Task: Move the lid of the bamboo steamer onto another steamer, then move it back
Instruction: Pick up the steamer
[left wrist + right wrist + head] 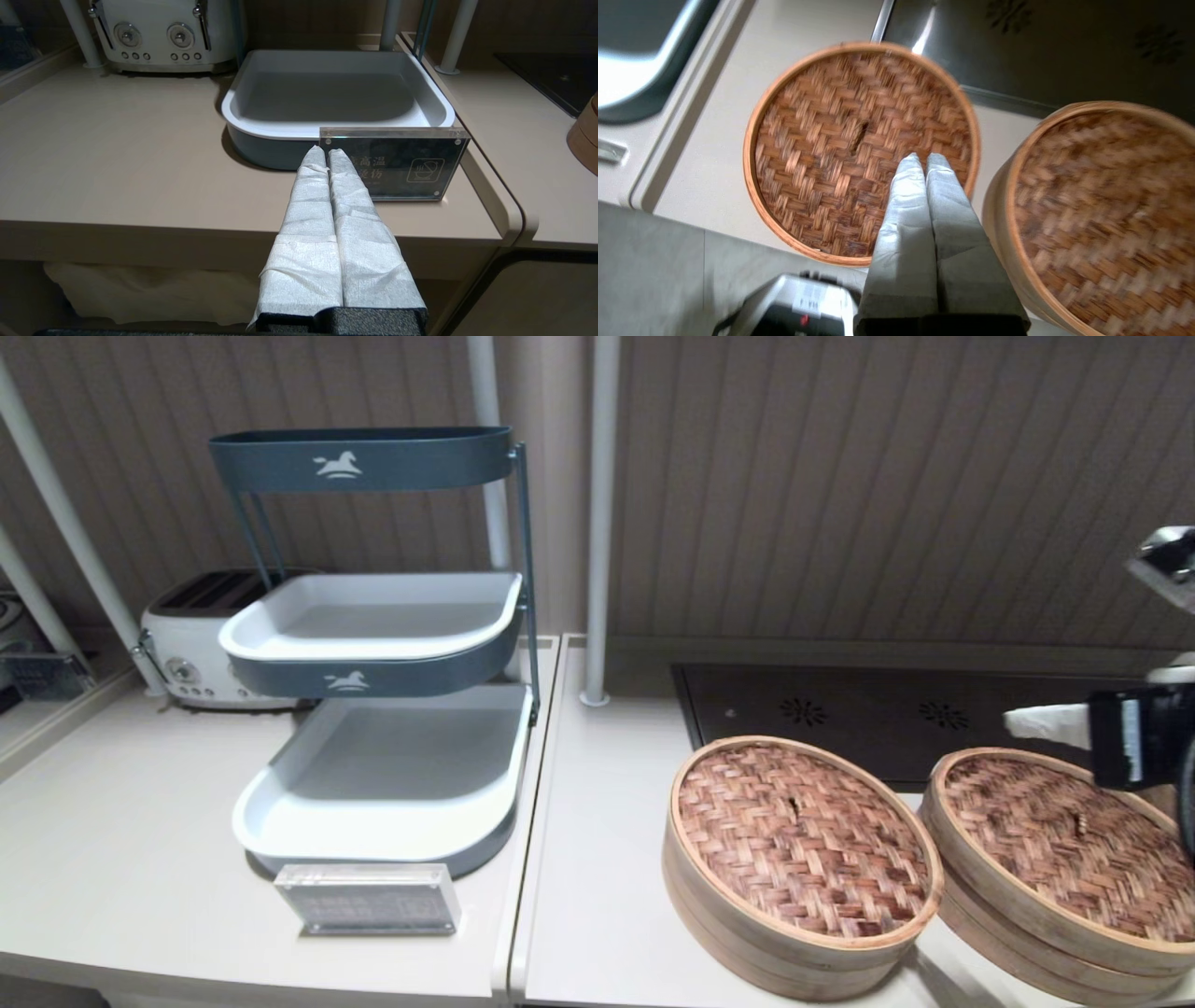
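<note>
The bamboo steamer lid (803, 840), evenly reddish-brown with a pale hoop rim and a small central knot, lies on the left steamer basket (738, 933). Right beside it stands another steamer (1008, 915), closed by its own darker, mottled lid (1064, 849). My right gripper (1013, 723) hangs in the air above that steamer's far left edge, pointing left, shut and empty. In the right wrist view its fingertips (920, 159) overlap the reddish lid (840, 149), with the other steamer (994, 205) alongside. My left gripper (325, 151) stays shut and empty at the counter's front edge.
A three-tier rack with grey-white trays (383, 775) stands on the left counter, with a toaster (191, 644) behind it. An acrylic sign (369, 899) sits in front of the rack. A black hob (878, 719) lies behind the steamers. A white pole (597, 523) rises between the counters.
</note>
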### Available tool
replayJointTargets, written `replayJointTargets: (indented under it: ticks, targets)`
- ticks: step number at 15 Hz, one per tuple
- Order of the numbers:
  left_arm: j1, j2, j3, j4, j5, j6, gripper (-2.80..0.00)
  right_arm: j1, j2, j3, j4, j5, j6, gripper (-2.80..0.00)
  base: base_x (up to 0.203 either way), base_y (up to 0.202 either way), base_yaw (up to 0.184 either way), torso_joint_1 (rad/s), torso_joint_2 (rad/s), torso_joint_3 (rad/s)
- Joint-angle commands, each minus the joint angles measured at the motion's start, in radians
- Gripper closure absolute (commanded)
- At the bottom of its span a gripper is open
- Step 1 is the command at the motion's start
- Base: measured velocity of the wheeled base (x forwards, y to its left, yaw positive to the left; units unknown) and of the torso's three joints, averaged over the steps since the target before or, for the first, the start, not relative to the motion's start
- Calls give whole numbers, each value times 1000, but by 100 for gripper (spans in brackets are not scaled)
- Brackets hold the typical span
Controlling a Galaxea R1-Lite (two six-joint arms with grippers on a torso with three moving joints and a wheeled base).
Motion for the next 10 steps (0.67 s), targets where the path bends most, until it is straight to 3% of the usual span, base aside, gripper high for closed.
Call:
replayJointTargets:
  ticks: [1, 5, 6, 10]
  targets:
    - [0, -2, 28, 0, 0, 0, 0, 62, 180, -22, 6, -23, 4, 0, 0, 0, 0, 0, 0, 0]
    - [0, -2, 28, 0, 0, 0, 0, 160, 348, -33, -10, -140, 6, 0, 0, 0, 0, 0, 0, 0]
    - [0, -2, 28, 0, 0, 0, 0, 175, 381, -28, -31, -184, 9, -280, 0, 0, 0, 0, 0, 0]
    - [0, -2, 28, 0, 0, 0, 0, 205, 463, -12, -154, -218, 10, -280, 0, 0, 0, 0, 0, 0]
